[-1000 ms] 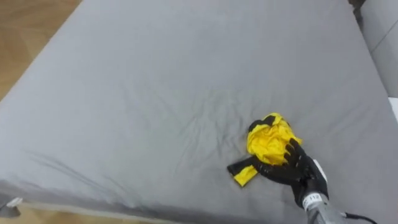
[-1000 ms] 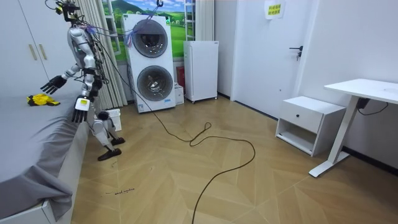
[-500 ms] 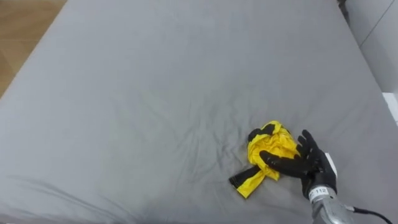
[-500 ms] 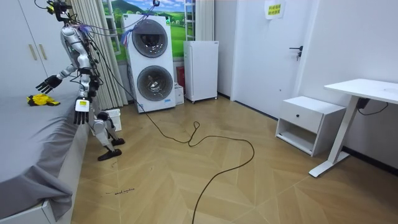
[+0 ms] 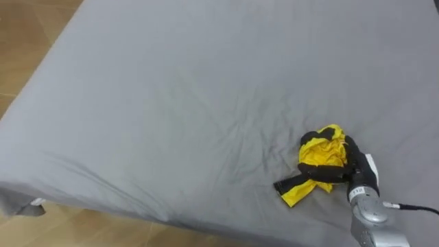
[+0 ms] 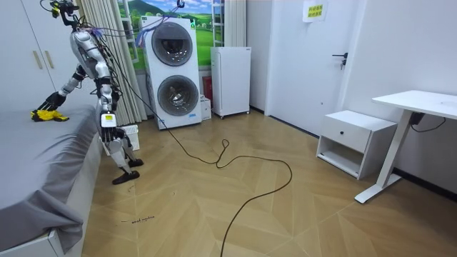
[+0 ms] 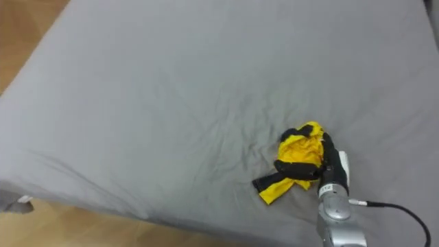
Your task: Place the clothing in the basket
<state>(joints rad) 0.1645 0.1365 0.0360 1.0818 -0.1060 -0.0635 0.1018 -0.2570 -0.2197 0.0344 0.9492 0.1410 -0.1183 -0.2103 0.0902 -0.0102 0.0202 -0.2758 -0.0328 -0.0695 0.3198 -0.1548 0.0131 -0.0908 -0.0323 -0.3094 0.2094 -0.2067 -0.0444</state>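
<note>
One yellow garment (image 5: pixel 321 154), one bed (image 5: pixel 171 103), two washers (image 6: pixel 173 96) (stacked), one desk (image 6: pixel 421 100).

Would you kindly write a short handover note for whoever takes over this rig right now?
Right hand: open, resting against the crumpled yellow and black garment, which lies on the grey bed sheet.
Left hand: hangs at the robot's side beside the bed.
Done: garment reached, not yet lifted.
Left: grasp it, lift it, carry it to the basket, drop it in.
</note>
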